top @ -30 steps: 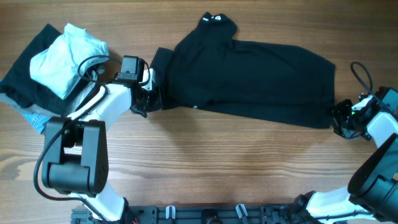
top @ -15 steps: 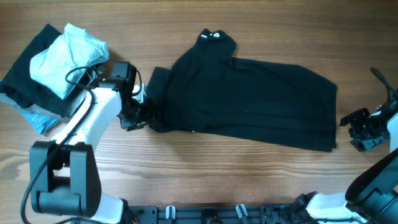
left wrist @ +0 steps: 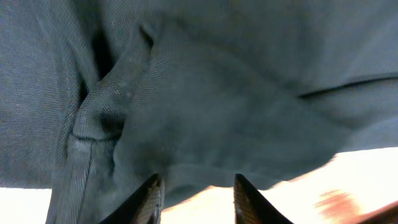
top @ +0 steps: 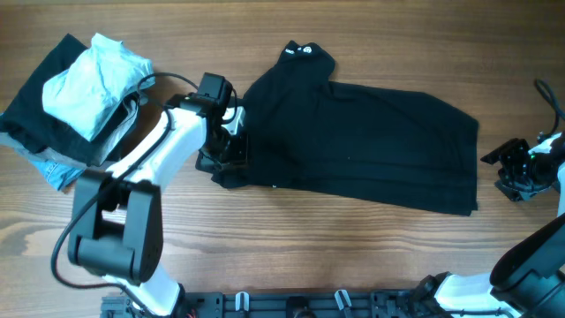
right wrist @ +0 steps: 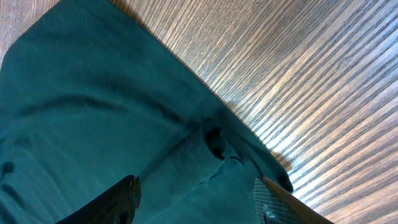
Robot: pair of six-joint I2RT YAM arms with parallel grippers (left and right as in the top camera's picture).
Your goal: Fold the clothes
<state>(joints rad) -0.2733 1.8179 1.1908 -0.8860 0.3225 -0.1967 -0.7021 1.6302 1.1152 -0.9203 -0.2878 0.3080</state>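
the left gripper (top: 231, 152) sits on the left end of the black garment (top: 353, 132). its fingers (left wrist: 152, 193) are set partly apart, with the cloth's edge hanging at their tips. whether they actually pinch the fabric cannot be told from the wrist view. the cloth there is bunched and doubled over, which suggests the step in hand is straightening the left end. the right gripper (top: 519, 172) is over bare wood near the garment's right edge, touching nothing, jaws spread wide. it seems to be kept clear so that end can lie flat. the garment stretches across the middle of the wooden table (top: 309, 256), collar (top: 305, 51) toward the far edge. a pile of other clothes (top: 84, 88) waits at the far left, apart from the garment.
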